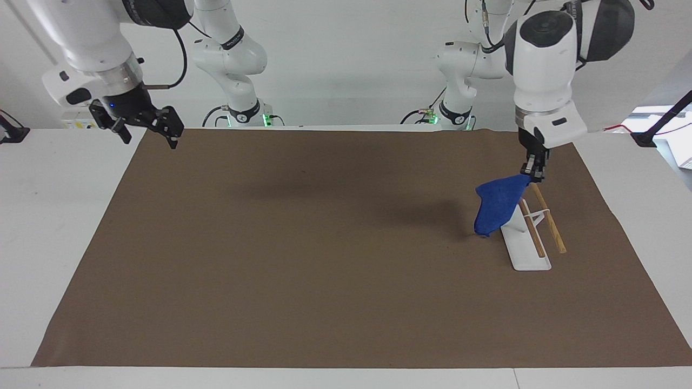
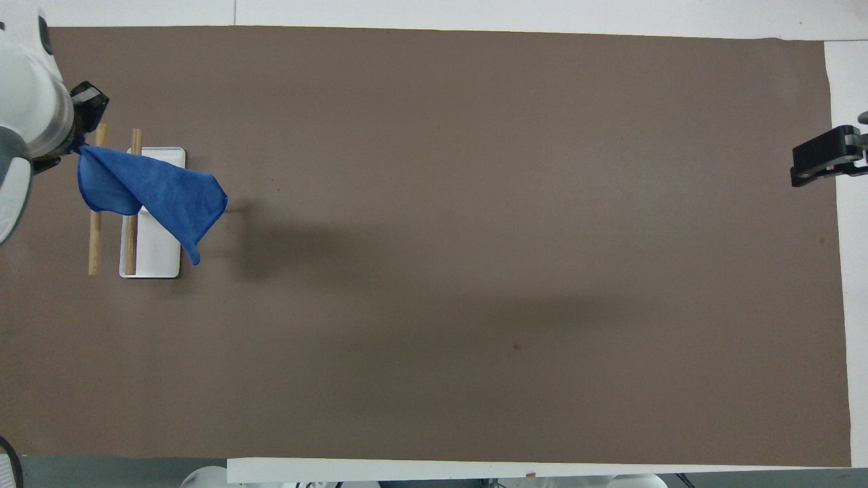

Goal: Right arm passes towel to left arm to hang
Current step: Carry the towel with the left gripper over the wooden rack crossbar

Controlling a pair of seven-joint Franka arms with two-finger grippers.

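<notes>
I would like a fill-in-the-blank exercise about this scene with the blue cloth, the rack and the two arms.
1. The small royal-blue soft towel hangs from the ____ gripper.
2. That gripper is over the white rack with two ____ rods.
3. The right gripper holds nothing; its jaws are ____.
4. The rack's white base rests on the ____ mat.

Missing words: left; wooden; open; brown

Blue towel (image 1: 496, 203) dangling from left hand (image 1: 535, 174), over rack (image 1: 523, 243).
</notes>
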